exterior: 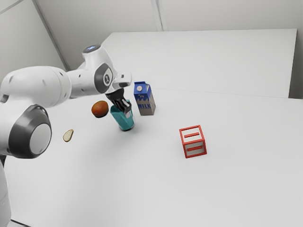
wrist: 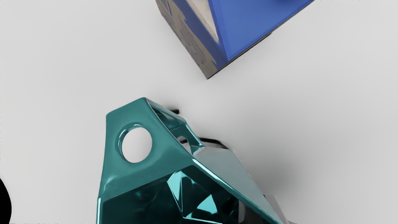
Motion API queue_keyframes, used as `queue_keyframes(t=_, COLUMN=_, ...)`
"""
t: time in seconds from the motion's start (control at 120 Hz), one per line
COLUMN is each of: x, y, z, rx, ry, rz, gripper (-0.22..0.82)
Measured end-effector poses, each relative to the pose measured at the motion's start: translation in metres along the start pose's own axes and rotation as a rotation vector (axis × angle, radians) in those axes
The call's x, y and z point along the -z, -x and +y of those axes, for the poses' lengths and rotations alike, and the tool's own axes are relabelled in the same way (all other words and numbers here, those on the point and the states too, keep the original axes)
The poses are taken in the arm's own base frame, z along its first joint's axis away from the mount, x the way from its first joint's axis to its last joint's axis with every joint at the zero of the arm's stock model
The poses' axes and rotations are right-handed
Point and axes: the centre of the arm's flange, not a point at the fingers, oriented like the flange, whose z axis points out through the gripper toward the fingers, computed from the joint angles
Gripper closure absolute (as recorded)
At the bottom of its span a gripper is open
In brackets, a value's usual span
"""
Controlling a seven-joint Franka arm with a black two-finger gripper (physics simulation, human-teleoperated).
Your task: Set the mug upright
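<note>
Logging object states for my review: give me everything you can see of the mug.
The mug is glossy teal, ceramic or plastic by its look, with angular, faceted walls, a hollow inside and a projecting handle pierced by a round hole. Its opening faces upward and its base is down, though I can't confirm that it sits level. It is near the milk carton, not touching it. The gripper is at its rim; firm contact can't be confirmed.
</note>
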Motion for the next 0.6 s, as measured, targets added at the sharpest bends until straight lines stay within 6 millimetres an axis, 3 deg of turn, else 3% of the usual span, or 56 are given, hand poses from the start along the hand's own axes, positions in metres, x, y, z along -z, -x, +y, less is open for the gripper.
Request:
queue_keyframes(t=0.25, x=-0.004, y=0.003, z=-0.003, rx=0.082, ry=0.0, rz=0.019, gripper=0.3)
queue_keyframes(t=0.4, x=0.022, y=-0.001, z=-0.004, rx=0.109, ry=-0.001, rz=0.063, gripper=0.15)
queue_keyframes(t=0.5, x=0.066, y=-0.001, z=-0.003, rx=0.117, ry=0.015, rz=0.099, gripper=0.09)
queue_keyframes(t=0.533, x=0.093, y=-0.001, z=0.0, rx=0.111, ry=0.023, rz=0.108, gripper=0.08)
queue_keyframes(t=0.6, x=0.167, y=-0.007, z=0.011, rx=0.075, ry=0.021, rz=0.122, gripper=0.06)
